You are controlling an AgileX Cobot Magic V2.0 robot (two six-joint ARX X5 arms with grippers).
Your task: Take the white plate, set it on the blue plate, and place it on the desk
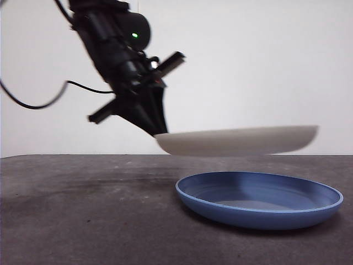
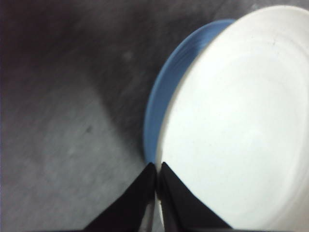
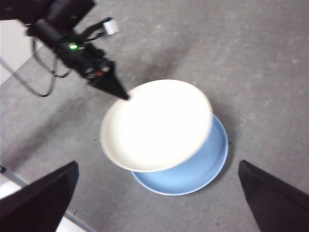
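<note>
black jaws of the left pincer (image 2: 157, 166) are pinched together on the rim of the white plate (image 1: 237, 141), gripping it at one edge. the plate hangs roughly level in the air, clear of the worktop (image 1: 83, 210), with its far side reaching out over the blue plate (image 1: 259, 199). the two plates do not touch; a gap shows between them in the front view. from above, the white plate covers much of the blue plate, which lies flat on the dark grey speckled worktop. the right pincer (image 3: 159, 198) waits high above the plates, its jaws spread wide apart and holding nothing.
</note>
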